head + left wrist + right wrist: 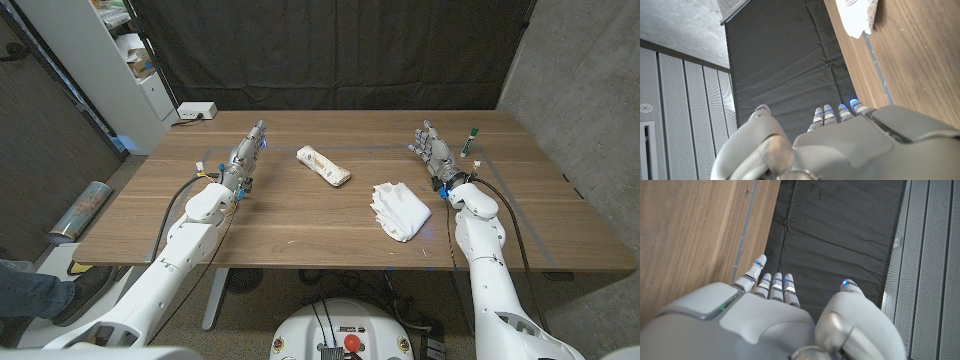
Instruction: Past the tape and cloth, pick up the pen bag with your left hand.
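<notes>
A wooden table (300, 215) stands before a black curtain (330, 50). My left hand (245, 155) is at the table's left side, fingers straight and apart, holding nothing. My right hand (432, 150) is at the right side, also spread and holding nothing. The pale pen bag (323, 166) lies between them, nearer my left hand. A crumpled white cloth (400, 210) lies closer to me, beside my right forearm.
</notes>
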Robot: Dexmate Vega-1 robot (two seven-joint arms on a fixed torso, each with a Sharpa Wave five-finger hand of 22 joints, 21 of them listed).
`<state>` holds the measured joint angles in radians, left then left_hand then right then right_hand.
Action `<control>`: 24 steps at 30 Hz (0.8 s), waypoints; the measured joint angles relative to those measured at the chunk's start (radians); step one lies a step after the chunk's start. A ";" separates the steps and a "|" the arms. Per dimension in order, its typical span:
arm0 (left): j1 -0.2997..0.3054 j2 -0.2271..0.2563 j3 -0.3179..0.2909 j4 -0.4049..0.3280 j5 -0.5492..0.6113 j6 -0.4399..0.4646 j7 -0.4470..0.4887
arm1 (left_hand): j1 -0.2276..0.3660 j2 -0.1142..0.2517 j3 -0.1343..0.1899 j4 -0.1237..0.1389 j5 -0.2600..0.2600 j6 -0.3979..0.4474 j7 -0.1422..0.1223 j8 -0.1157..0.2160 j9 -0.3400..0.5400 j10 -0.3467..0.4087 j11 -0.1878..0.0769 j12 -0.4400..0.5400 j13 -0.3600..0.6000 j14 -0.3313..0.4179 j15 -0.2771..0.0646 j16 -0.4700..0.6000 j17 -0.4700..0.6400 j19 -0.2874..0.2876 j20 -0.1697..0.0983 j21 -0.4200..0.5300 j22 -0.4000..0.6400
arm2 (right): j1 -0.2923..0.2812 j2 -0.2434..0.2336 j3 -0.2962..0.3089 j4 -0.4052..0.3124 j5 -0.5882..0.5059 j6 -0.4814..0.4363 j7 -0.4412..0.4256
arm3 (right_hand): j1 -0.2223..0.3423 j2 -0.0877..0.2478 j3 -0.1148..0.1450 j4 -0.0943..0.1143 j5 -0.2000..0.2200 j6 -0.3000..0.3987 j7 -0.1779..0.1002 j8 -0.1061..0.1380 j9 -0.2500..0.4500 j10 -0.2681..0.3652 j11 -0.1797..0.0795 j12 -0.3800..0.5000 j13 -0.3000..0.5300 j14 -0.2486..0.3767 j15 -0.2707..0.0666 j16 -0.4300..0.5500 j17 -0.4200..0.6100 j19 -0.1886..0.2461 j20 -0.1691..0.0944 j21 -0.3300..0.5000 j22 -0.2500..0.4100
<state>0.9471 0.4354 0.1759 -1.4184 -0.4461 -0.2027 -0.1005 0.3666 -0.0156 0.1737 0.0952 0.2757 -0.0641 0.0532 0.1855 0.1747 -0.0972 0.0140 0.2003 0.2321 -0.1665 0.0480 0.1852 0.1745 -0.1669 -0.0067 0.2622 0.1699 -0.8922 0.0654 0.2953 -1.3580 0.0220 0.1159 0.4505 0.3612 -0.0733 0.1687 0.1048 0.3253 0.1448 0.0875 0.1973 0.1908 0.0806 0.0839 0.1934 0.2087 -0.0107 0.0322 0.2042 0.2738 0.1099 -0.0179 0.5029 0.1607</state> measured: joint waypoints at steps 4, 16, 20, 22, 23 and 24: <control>-0.002 0.001 -0.001 0.000 0.010 0.000 -0.006 | 0.000 0.000 0.004 -0.004 0.000 0.000 0.000 0.000 0.000 0.000 0.000 0.000 0.000 0.000 0.000 0.000 0.000 0.000 0.000 0.000 0.000 | -0.004 0.005 0.004 -0.005 -0.002 0.002 0.001 | 0.000 0.000 0.000 0.000 0.004 0.000 0.000 0.000 0.000 0.000 0.000 0.000 -0.004 0.000 0.000 0.000 0.000 0.000 0.000 0.000 0.000; -0.021 0.007 0.007 -0.010 0.042 -0.013 -0.016 | 0.004 0.004 0.004 -0.004 0.000 0.002 -0.002 0.000 0.000 0.000 0.000 0.000 -0.005 0.009 -0.003 0.000 0.000 0.000 0.000 -0.004 0.000 | -0.013 0.011 0.014 -0.019 -0.005 0.006 0.001 | 0.000 0.000 0.000 0.000 0.004 0.004 0.004 0.000 0.000 0.000 0.000 0.000 -0.004 0.000 0.000 0.000 -0.003 0.007 0.007 -0.008 0.000; -0.023 0.011 0.009 -0.017 0.053 -0.017 -0.017 | 0.004 0.004 0.000 -0.008 0.000 0.005 -0.005 0.000 0.000 0.000 0.000 0.000 -0.009 0.009 -0.003 0.000 0.000 0.000 0.000 -0.004 0.000 | -0.015 0.011 0.015 -0.022 -0.005 0.006 -0.001 | 0.000 0.000 0.000 0.000 0.004 0.004 0.004 0.000 0.000 0.000 0.000 0.000 -0.004 0.000 0.000 0.000 -0.005 0.008 0.007 -0.008 0.000; -0.023 0.013 0.010 -0.022 0.064 -0.018 -0.014 | 0.004 0.004 0.000 -0.008 0.000 0.005 -0.005 0.000 0.000 0.005 -0.005 0.000 -0.009 0.009 -0.003 0.000 0.000 0.000 0.000 -0.004 0.000 | -0.015 0.011 0.016 -0.022 -0.005 0.006 -0.001 | 0.000 0.000 0.000 0.000 0.004 0.004 0.004 0.000 0.000 0.000 0.000 0.000 -0.004 0.000 0.000 0.000 -0.005 0.012 0.003 -0.008 0.000; -0.023 0.014 0.011 -0.023 0.066 -0.018 -0.013 | 0.004 0.004 0.000 -0.008 0.000 0.005 -0.005 0.000 0.000 0.005 -0.005 0.000 -0.009 0.009 -0.003 0.000 0.000 0.000 0.000 -0.004 0.000 | -0.015 0.011 0.016 -0.022 -0.005 0.006 -0.001 | 0.000 0.000 0.000 0.000 0.004 0.004 0.004 0.000 0.000 0.000 0.000 0.000 -0.004 0.000 0.000 0.000 -0.005 0.013 0.002 -0.011 0.000; -0.023 0.018 0.013 -0.030 0.078 -0.018 -0.006 | 0.004 0.004 0.000 -0.008 0.000 0.005 -0.005 0.000 0.000 0.005 -0.005 0.000 -0.009 0.009 -0.003 0.000 0.000 0.000 0.000 -0.004 0.000 | -0.015 0.011 0.016 -0.022 -0.005 0.006 -0.001 | 0.000 0.000 0.000 0.000 0.004 0.004 0.004 0.000 0.000 0.000 0.000 0.000 -0.004 0.000 0.000 0.000 -0.005 0.013 0.002 -0.011 0.000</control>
<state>0.9243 0.4531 0.1884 -1.4479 -0.3684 -0.2209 -0.1066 0.3706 -0.0116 0.1734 0.0867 0.2757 -0.0588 0.0479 0.1855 0.1746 -0.0919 0.0086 0.2003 0.2228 -0.1578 0.0448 0.1852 0.1744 -0.1669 -0.0068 0.2584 0.1698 -0.9069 0.0764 0.3117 -1.3803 0.0168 0.1221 0.4494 0.3612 -0.0733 0.1687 0.1048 0.3293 0.1484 0.0912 0.1973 0.1909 0.0805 0.0838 0.1934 0.2045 -0.0107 0.0321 0.2041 0.2692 0.1227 -0.0163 0.4915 0.1605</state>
